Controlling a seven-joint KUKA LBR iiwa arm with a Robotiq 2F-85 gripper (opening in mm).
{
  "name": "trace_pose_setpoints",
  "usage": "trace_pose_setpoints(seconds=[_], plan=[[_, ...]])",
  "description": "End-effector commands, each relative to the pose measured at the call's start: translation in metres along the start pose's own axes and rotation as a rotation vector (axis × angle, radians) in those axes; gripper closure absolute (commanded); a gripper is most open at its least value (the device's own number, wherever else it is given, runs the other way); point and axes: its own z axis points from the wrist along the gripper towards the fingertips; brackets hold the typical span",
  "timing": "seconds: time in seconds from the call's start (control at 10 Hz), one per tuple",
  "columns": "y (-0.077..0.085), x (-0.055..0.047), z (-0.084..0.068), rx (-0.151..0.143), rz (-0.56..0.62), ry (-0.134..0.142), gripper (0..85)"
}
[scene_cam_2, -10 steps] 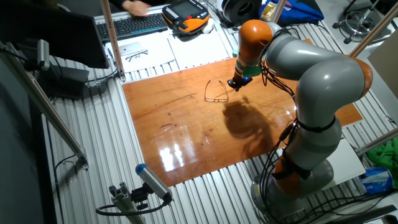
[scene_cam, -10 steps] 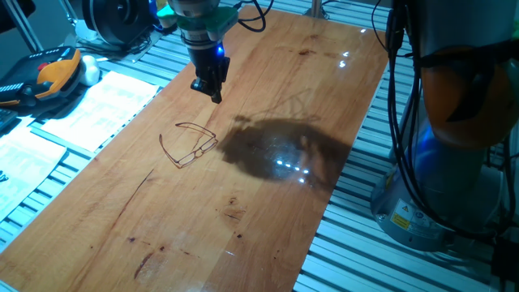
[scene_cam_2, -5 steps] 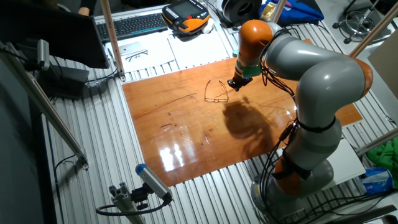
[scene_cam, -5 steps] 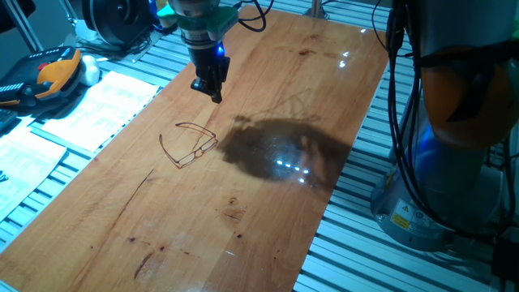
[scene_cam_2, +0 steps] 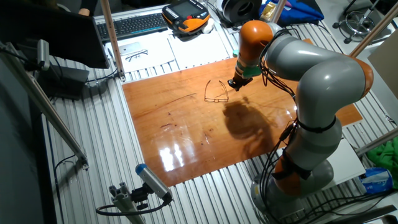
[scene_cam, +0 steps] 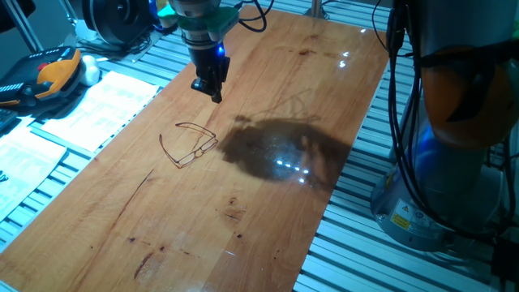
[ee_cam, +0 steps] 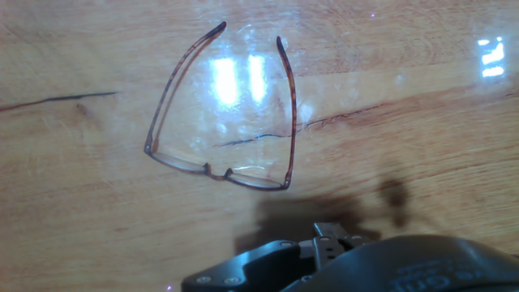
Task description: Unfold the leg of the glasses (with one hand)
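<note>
The glasses (scene_cam: 188, 143) lie on the wooden tabletop (scene_cam: 268, 211), thin reddish-brown wire frames with both legs spread away from the rims. In the hand view the glasses (ee_cam: 289, 105) sit just ahead of my hand, rims nearest, legs pointing away. My gripper (scene_cam: 214, 91) hovers above the wood a little beyond and to the right of them, touching nothing. Its dark fingers look pressed together, with nothing between them. From the other side the gripper (scene_cam_2: 234, 86) hangs right beside the glasses (scene_cam_2: 216, 91).
White printed sheets (scene_cam: 97, 105) and an orange-black handheld unit (scene_cam: 49, 77) lie off the table's left edge. A keyboard (scene_cam_2: 134, 25) and a sheet with a second pair of spectacles (scene_cam_2: 135, 55) sit behind the table. The robot's base (scene_cam: 454, 162) stands to the right.
</note>
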Motion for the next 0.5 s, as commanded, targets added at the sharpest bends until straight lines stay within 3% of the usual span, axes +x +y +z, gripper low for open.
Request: trace_pose_setpoints(seconds=[0.0, 0.4], plan=[[0.0001, -0.0002, 0.0001, 0.003, -0.002, -0.002, 85.0], [0.0001, -0.0001, 0.0002, 0.005, -0.006, -0.002, 85.0]])
